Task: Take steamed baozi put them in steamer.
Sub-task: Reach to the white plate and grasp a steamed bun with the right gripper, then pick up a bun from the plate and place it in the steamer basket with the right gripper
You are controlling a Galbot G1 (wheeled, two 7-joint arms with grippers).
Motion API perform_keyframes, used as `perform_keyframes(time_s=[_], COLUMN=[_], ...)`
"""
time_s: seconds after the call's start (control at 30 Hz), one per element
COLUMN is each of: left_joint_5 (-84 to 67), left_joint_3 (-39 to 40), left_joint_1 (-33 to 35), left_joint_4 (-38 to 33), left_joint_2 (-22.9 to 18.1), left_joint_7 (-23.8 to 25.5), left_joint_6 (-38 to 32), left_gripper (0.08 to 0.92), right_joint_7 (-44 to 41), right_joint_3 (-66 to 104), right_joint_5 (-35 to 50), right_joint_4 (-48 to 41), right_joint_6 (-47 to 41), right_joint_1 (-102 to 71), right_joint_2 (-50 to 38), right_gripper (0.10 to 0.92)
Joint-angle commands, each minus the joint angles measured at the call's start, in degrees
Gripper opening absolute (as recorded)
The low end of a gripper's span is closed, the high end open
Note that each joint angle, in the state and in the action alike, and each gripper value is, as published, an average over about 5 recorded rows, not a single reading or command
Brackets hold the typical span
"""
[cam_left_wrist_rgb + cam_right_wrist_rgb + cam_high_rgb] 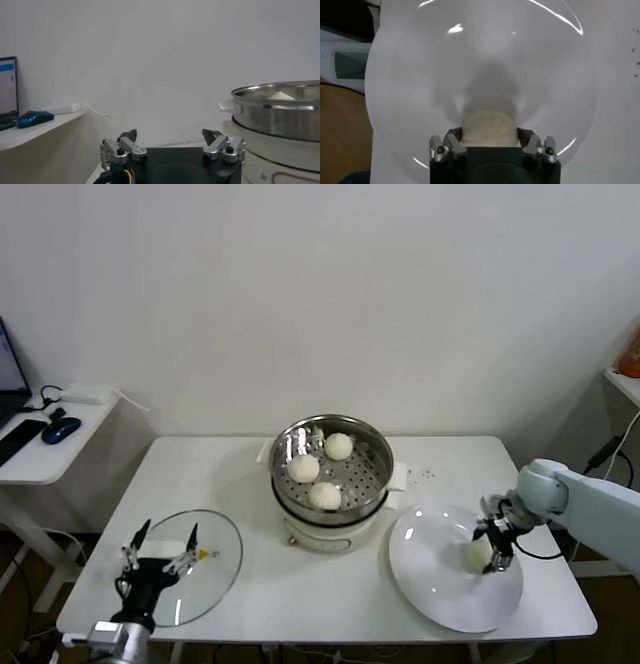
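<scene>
Three steamed baozi (338, 446), (304, 468), (325, 495) lie in the shiny steamer (378, 446) on its white pot base at the table's middle. One more off-white baozi (478, 554) rests on the white plate (440, 574) at the front right. My right gripper (492, 552) is down on that plate, fingers pressed against both sides of the bun (489, 127). In the right wrist view the bun fills the gap of the gripper (489, 134). My left gripper (160, 546) hangs open and holds nothing at the front left.
A round glass lid (215, 559) lies flat under the left gripper near the table's front left edge. A side desk (40, 454) with a mouse and keyboard stands to the left. The steamer's wall (280, 112) is well to the right of the left gripper (170, 136).
</scene>
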Motion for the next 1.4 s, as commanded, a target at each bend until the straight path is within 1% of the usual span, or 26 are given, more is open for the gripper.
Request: perform_keyframes(time_s=[0.03, 0.23, 0.47, 0.57, 0.7, 0.87, 1.1, 1.4], left_joint_5=[0.0, -0.2, -0.4, -0.6, -0.6, -2.3, -2.3, -1.5], left_joint_3=[-0.1, -0.1, 0.0, 0.1, 0.5, 1.3, 0.8, 0.7], left_joint_1=[0.0, -0.3, -0.6, -0.7, -0.9, 0.0, -0.5, -0.8], left_joint_4=[-0.1, -0.2, -0.5, -0.6, -1.0, -4.6, -5.6, -5.9], left_joint_2=[0.0, 0.0, 0.0, 0.0, -0.1, -0.1, 0.2, 0.3], left_joint_7=[-0.1, -0.2, -0.2, -0.3, -0.4, -1.3, -1.7, -1.8], left_joint_6=[0.1, 0.2, 0.3, 0.4, 0.6, 3.3, 4.0, 4.0], left_gripper=[0.823, 0.823, 0.823, 0.823, 0.823, 0.823, 0.823, 0.823], right_joint_7=[-0.4, -0.8, -2.0, -2.4, -3.0, -4.0, -3.5, -1.6], right_joint_3=[-1.0, -6.2, -19.8, -26.1, -31.5, -37.0, -37.1, -31.3], right_joint_5=[1.0, 4.6, 14.4, 19.9, 25.9, 33.2, 39.0, 37.7], right_joint_4=[0.7, 3.0, 6.9, 7.7, 7.7, 6.3, 0.8, -10.6], right_joint_6=[-0.1, -0.3, -0.4, -0.4, -0.4, 0.0, -0.1, -1.9], right_joint_1=[2.2, 10.3, 29.7, 38.8, 46.7, 54.4, 54.6, 44.3], right_joint_2=[-0.8, -2.1, -0.6, 2.3, 7.4, 14.8, 23.3, 33.9], right_gripper=[0.722, 0.721, 0.721, 0.720, 0.714, 0.711, 0.704, 0.704])
